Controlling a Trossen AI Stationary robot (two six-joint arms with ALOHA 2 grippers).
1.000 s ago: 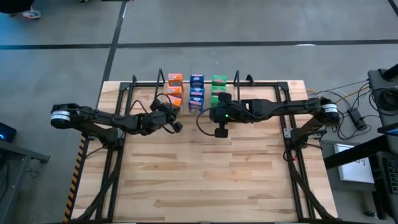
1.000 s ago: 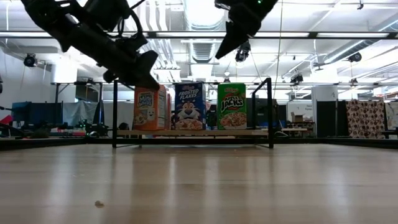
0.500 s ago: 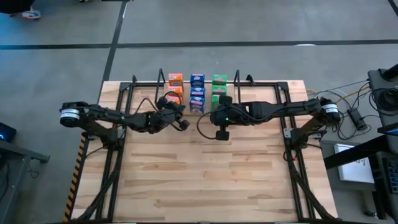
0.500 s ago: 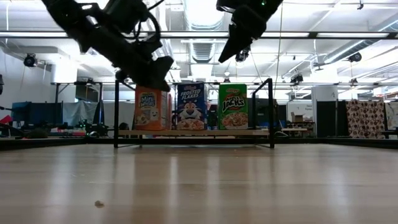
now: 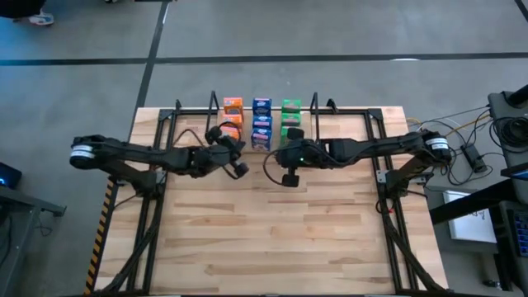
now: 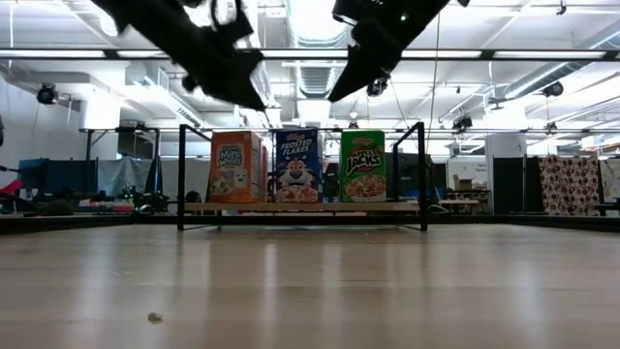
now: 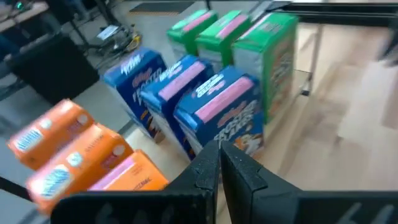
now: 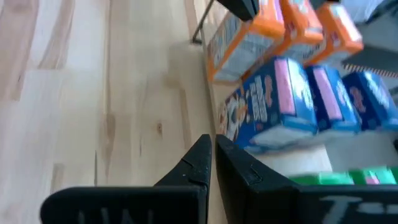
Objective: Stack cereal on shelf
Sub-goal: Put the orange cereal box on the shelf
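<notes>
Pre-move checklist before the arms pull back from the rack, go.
1. All nine boxes on the shelf: ok. Three orange boxes, three blue boxes and three green boxes stand in rows.
2. Front boxes upright: ok in the low view.
3. Left pincer empty: ok, shut on nothing, in front of the orange row.
4. Right pincer empty: ok, shut on nothing, in front of the green row.
5. Pincers clear of the boxes: ok, both raised above the table and apart from the front row.
6. Back boxes fully seated on the rods: cannot tell, hidden behind the front ones.
</notes>
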